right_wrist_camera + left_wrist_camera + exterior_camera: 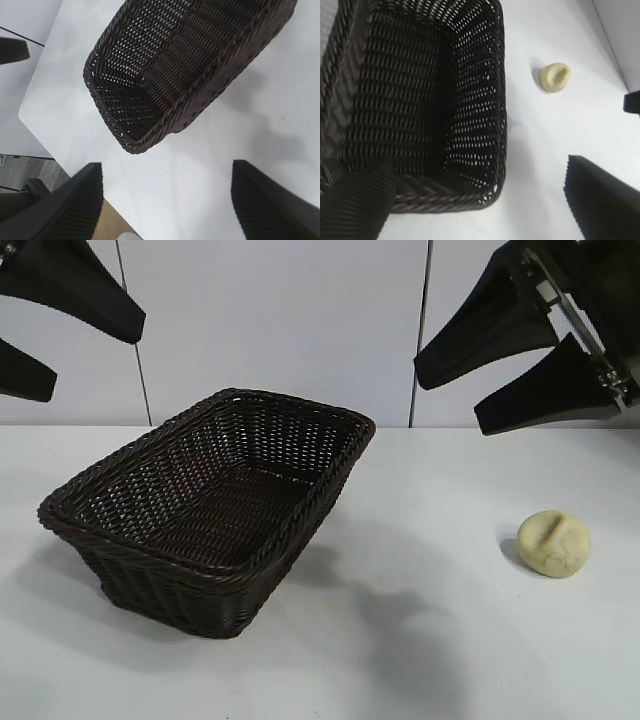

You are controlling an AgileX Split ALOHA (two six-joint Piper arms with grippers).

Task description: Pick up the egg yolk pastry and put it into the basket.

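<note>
Exterior view shows nothing done yet: the egg yolk pastry (554,543) lies on the tabletop (420,640) well right of the empty basket (205,508), while left gripper (60,335) and right gripper (505,385) hover above, jaws spread, holding nothing.

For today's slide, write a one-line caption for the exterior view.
Both open grippers, left and right, hover above an empty basket; the egg yolk pastry lies apart on the table.
</note>
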